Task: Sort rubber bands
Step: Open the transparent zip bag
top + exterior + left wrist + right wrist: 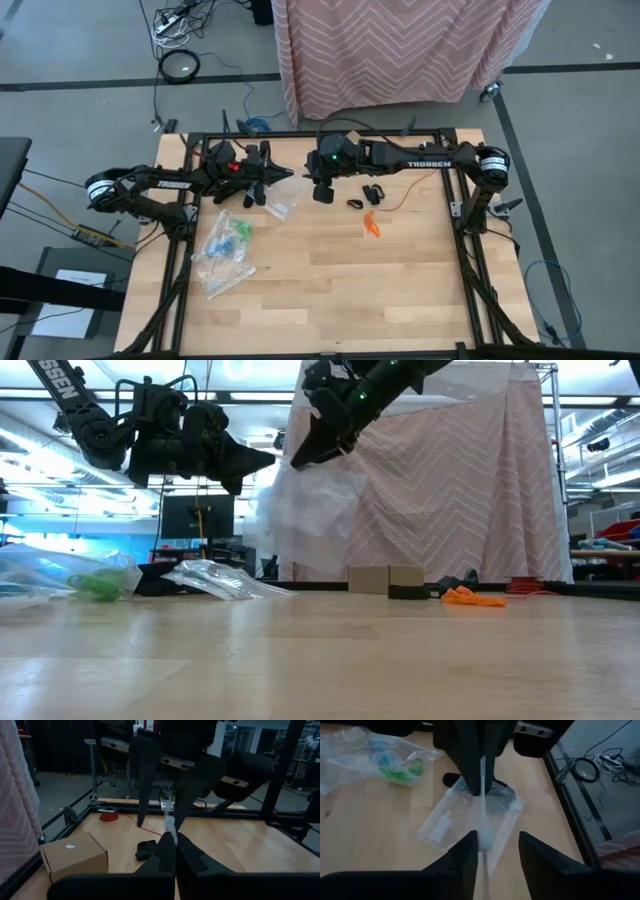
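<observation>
On my overhead feed I see clear zip bags [222, 255] lying on the left part of the wooden table [330, 290]; the one nearest that edge holds green rubber bands [240, 229] and some blue ones [222, 243]. Another clear bag [470, 812] hangs in the air between my two arms, held up off the table. My left gripper [170, 845] is clenched on one edge of this bag; its fingers are pressed together on the thin plastic strip. My right gripper [492, 842] faces it from the other side, its fingers parted with the bag's edge running between them; I cannot tell whether they touch the plastic. The orange rubber bands [372, 225] lie in a loose heap on the bare wood on the right half, below the right arm, well apart from both grippers. Black rubber bands [366, 193] lie just behind them, nearer the right gripper. A small cardboard box [75, 857] sits at the table's far edge.
</observation>
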